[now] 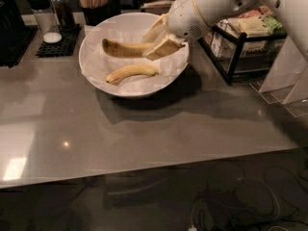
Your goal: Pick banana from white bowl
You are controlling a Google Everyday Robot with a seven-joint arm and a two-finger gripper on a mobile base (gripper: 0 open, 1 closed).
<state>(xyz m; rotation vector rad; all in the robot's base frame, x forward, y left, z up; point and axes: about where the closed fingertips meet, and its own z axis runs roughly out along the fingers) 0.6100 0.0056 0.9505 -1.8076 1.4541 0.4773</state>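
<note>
You've got the banana clamped at its right end in the gripper, jaws clenched on it. It lies roughly level across the back half of the white bowl, dark tip pointing left; can't tell if that tip touches the paper lining. A second banana lies loose just in front. The bowl sits on the grey counter, with a wire rack to its right.
</note>
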